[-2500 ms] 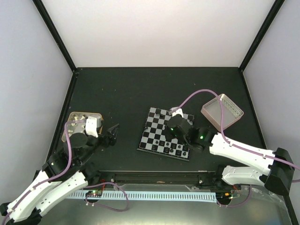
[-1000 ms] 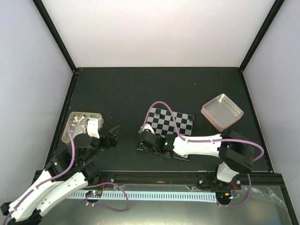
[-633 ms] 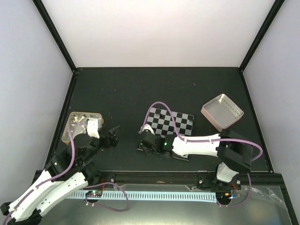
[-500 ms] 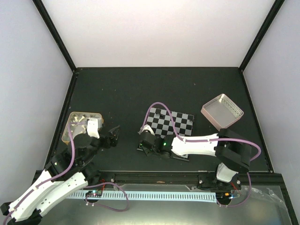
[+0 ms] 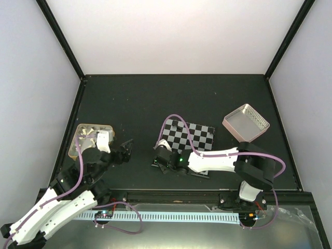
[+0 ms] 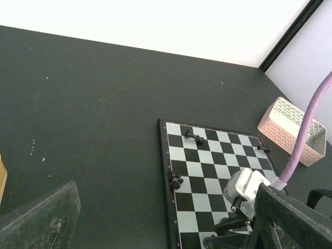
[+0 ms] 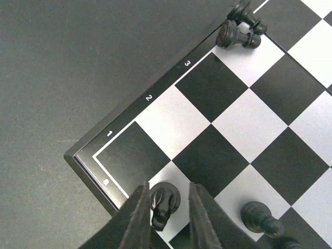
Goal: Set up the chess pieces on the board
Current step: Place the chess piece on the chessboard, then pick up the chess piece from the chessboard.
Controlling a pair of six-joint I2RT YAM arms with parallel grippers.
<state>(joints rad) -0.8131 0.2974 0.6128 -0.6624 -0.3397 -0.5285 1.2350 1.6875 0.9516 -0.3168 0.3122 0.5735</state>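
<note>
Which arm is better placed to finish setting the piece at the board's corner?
Right. The right pincer sits over the board corner, fingers flanking a black piece; the left pincer hangs open off the board.

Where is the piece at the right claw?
In the right wrist view, the black chess piece sits between the right claw's fingers, on the pale square beside the board's near-left corner, marked 1.

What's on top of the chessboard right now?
Scattered black chess pieces, some lying over, and one on a pale edge square between the fingers of the right hand. The right arm hides the board's near squares from above.
</note>
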